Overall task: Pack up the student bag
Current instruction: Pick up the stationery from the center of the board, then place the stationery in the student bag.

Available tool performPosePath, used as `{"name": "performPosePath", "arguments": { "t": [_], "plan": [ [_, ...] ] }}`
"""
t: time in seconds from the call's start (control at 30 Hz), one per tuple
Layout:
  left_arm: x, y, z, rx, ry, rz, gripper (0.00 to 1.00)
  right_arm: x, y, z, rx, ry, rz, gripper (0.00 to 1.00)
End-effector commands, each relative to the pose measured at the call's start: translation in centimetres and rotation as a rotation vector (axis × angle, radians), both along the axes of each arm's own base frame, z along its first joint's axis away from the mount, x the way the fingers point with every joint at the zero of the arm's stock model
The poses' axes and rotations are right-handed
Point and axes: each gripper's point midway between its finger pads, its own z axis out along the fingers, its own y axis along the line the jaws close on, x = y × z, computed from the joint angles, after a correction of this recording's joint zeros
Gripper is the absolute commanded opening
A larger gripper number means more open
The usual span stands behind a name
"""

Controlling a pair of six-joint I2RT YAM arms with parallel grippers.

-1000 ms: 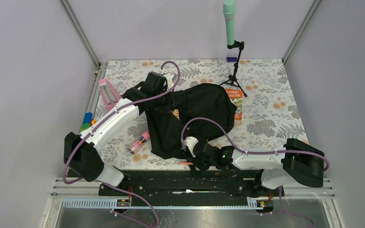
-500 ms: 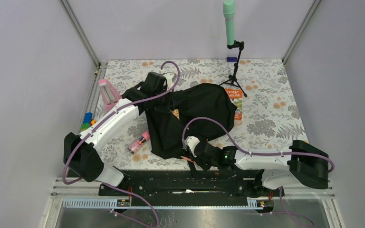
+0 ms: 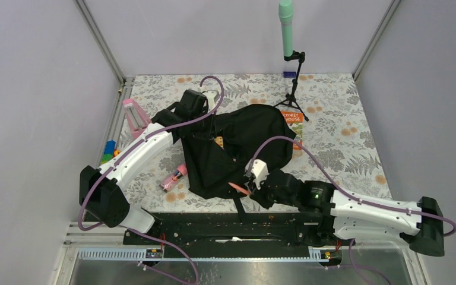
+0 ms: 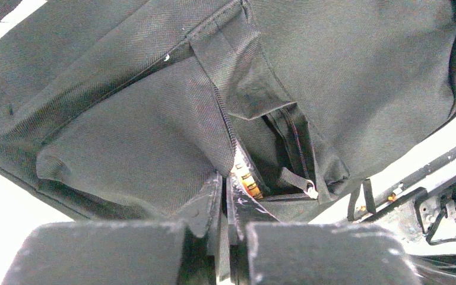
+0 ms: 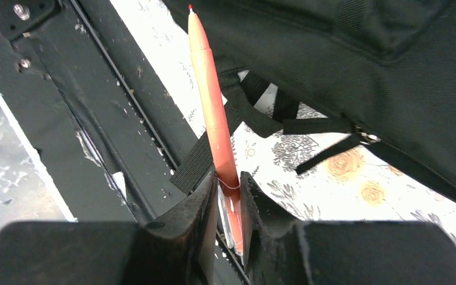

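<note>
Right claw (image 5: 228, 185): I see it clamped on an orange pen (image 5: 209, 95), just beside the bag's near edge.
Left claw (image 4: 226, 187): I read it clenched on the zip edge of the student bag (image 3: 246, 139).
Student bag: lying mid-desk (image 3: 344, 148), straps trailing toward me.

Only 1 text can be read: the words "STOREY HOUSE", printed in 2 lines on the cover of an orange book (image 3: 295, 120), seen from the top camera. The smaller print on this cover is too small to read. In the 2 wrist views no letters or numbers are readable.
</note>
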Motion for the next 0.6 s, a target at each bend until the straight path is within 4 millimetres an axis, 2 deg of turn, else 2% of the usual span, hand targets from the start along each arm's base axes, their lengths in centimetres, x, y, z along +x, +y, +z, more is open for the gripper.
{"name": "performPosePath", "arguments": {
  "t": [0.0,0.1,0.23,0.57],
  "plan": [
    [1.1,0.3,3.0,-0.041,-0.112,0.013,0.0,2.7,-1.3,5.4,0.057,-0.031,-0.137,0.0],
    [1.1,0.4,3.0,-0.036,-0.115,0.013,0.0,4.2,-1.4,7.6,0.089,0.081,-0.184,0.0],
    [1.0,0.4,3.2,-0.037,-0.12,0.009,0.0,5.7,-0.4,9.8,0.099,0.202,-0.181,0.0],
    [0.5,-0.2,3.1,-0.07,-0.093,-0.003,0.0,10.1,2.2,8.8,0.074,0.455,-0.185,0.0]
  ]
}}
